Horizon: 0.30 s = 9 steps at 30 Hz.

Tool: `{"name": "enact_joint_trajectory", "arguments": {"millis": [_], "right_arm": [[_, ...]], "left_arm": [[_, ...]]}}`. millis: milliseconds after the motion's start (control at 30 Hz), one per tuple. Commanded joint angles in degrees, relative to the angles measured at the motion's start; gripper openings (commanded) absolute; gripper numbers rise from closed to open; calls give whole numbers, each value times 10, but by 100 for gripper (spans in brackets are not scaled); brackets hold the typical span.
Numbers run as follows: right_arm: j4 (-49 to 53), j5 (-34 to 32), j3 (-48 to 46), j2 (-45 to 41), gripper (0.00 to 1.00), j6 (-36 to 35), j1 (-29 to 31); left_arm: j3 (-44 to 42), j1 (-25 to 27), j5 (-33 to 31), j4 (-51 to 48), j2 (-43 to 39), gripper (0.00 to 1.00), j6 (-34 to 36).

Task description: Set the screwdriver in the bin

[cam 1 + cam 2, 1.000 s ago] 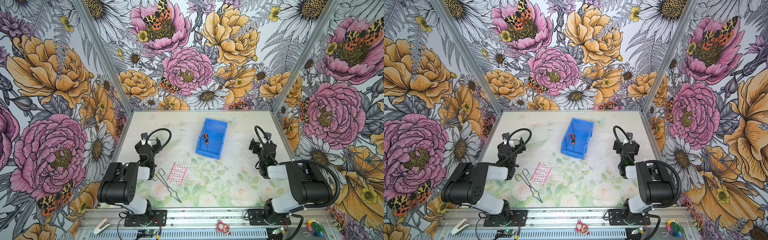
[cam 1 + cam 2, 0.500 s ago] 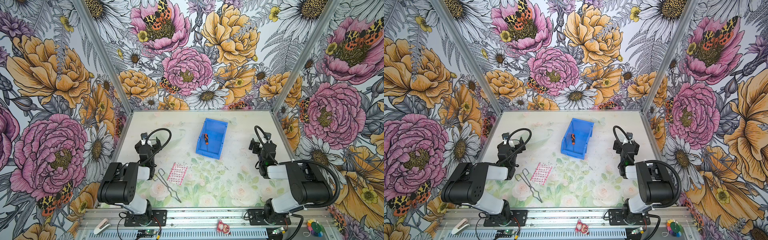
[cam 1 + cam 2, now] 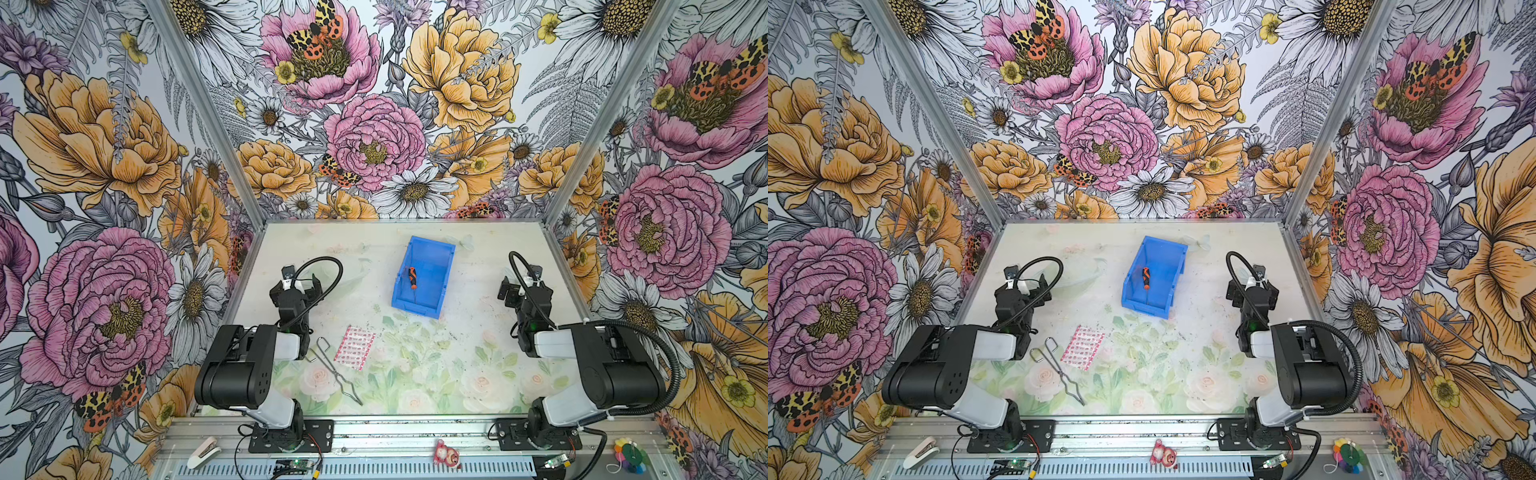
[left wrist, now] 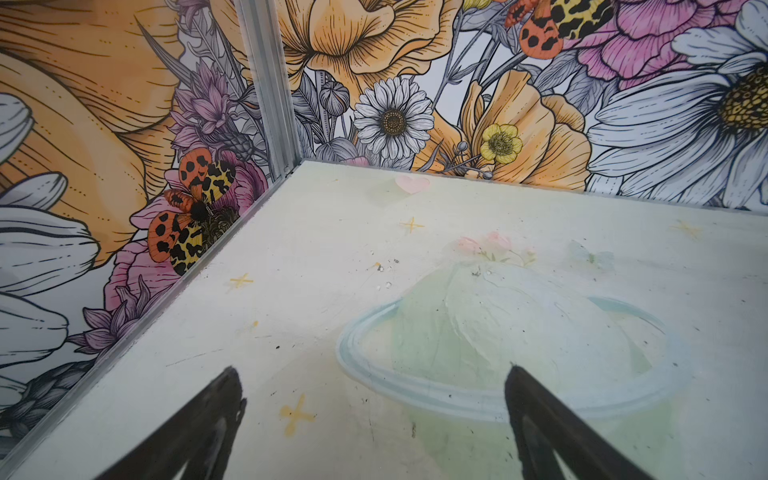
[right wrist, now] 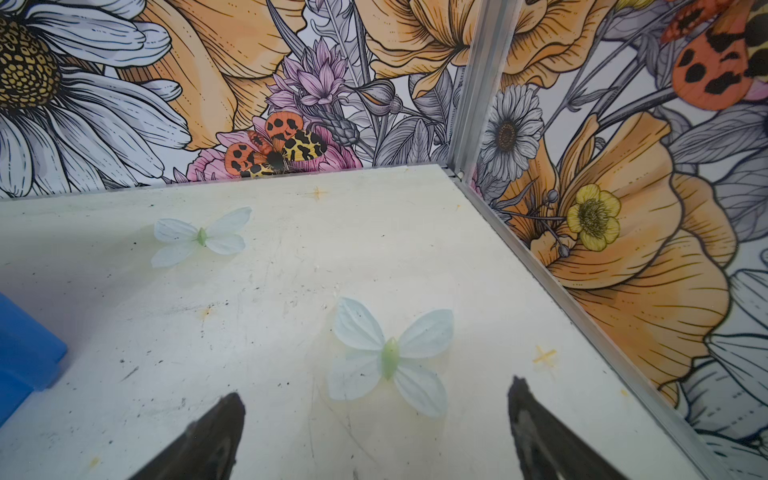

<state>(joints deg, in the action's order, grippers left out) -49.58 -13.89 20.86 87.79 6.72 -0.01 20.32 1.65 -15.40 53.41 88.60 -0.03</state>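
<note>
Now, in both top views the screwdriver [image 3: 411, 278] lies inside the bin [image 3: 434, 255] (handle toward the far edge), mid-table [image 3: 457, 353]. In the left wrist view, the left hand [image 4: 372, 374] is spread, facing the far left corner. In the right wrist view, the right hand [image 5: 376, 390] is spread too, empty.

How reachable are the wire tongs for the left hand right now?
Probably yes: the wire tongs lie uncovered on the table close beside the left arm, and the left hand is open and empty.
</note>
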Motion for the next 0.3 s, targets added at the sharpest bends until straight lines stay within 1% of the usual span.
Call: {"name": "enact_joint_trajectory", "arguments": {"millis": [0, 33, 267], "right_arm": [[-16, -11, 6, 0, 99, -5, 4], [-17, -11, 6, 0, 99, -4, 3], [-16, -11, 6, 0, 99, -4, 3]], "left_arm": [[10, -10, 29, 8, 1, 99, -4], [10, -16, 46, 9, 2, 99, -7], [9, -13, 43, 11, 2, 99, -5]]}}
